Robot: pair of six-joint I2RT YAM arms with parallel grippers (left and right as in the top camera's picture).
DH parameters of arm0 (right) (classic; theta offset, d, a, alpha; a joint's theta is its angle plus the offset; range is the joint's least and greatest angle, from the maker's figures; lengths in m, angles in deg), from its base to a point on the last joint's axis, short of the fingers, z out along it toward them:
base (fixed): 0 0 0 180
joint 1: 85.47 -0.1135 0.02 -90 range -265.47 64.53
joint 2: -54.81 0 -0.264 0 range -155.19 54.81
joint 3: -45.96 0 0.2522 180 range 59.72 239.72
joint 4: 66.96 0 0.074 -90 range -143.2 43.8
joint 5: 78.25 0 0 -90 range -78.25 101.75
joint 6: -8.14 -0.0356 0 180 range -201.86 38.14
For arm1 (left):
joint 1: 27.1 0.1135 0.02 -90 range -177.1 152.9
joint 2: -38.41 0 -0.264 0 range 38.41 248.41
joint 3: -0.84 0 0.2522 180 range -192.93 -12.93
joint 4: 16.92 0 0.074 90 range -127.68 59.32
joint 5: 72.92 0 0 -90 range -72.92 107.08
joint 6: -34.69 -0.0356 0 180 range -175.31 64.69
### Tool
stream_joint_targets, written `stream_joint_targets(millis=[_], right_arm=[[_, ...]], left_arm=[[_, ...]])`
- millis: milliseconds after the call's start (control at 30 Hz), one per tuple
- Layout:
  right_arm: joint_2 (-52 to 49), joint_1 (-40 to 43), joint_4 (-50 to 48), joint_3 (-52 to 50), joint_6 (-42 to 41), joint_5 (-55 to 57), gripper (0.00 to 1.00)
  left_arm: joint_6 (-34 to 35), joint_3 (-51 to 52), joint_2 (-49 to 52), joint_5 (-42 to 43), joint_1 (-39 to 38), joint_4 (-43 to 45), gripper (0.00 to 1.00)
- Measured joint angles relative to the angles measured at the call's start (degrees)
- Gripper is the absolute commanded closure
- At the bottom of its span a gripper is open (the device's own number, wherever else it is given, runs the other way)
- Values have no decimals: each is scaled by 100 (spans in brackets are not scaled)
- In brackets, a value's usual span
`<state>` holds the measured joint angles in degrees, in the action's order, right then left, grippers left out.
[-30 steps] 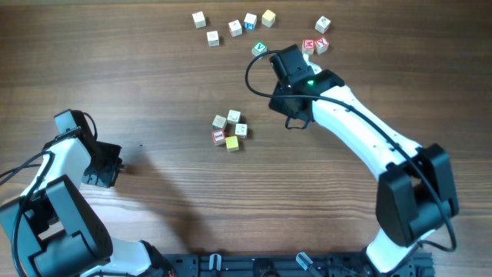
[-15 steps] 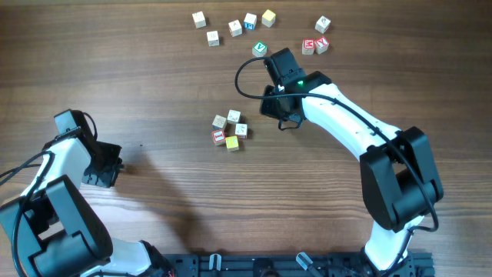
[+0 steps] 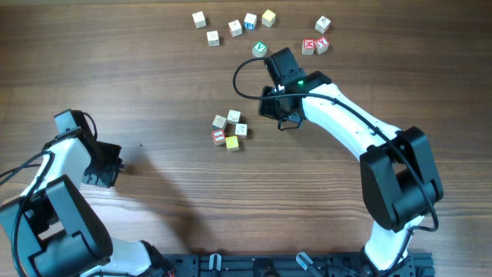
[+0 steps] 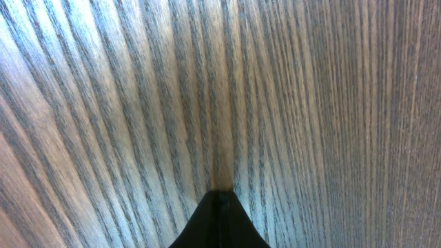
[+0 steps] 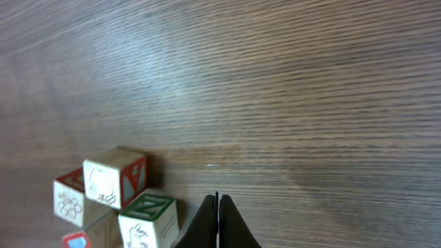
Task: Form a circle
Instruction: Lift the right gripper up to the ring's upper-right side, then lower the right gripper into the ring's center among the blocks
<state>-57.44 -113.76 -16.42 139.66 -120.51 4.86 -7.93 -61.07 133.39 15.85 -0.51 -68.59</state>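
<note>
The circle is a tight cluster of small letter cubes at mid-table: three pale cream ones, a red-faced cube and a yellow cube. My right gripper is shut and empty, just right of the cluster and slightly behind it, not touching it. In the right wrist view its tips hover over bare wood with cluster cubes at the lower left; the nearest one shows a green-edged face. My left gripper rests shut and empty far to the left, its tips over bare wood.
Loose cubes lie along the back: several pale ones, a green-faced cube just behind the right wrist, and red ones at the back right. A black cable loops off the right arm.
The right arm swung left, bringing its shut gripper closer to the cluster, and is still moving slowly. The cubes and the left arm have not moved.
</note>
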Motion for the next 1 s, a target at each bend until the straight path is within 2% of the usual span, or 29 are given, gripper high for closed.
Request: stream_joint_targets(millis=[733,1000], right_arm=[[-4,0,133,0,153,-560,96],[-4,0,-448,0,809,-1878,96]], left_arm=[[0,0,0,0,0,7,96],[0,2,0,0,0,24,96]])
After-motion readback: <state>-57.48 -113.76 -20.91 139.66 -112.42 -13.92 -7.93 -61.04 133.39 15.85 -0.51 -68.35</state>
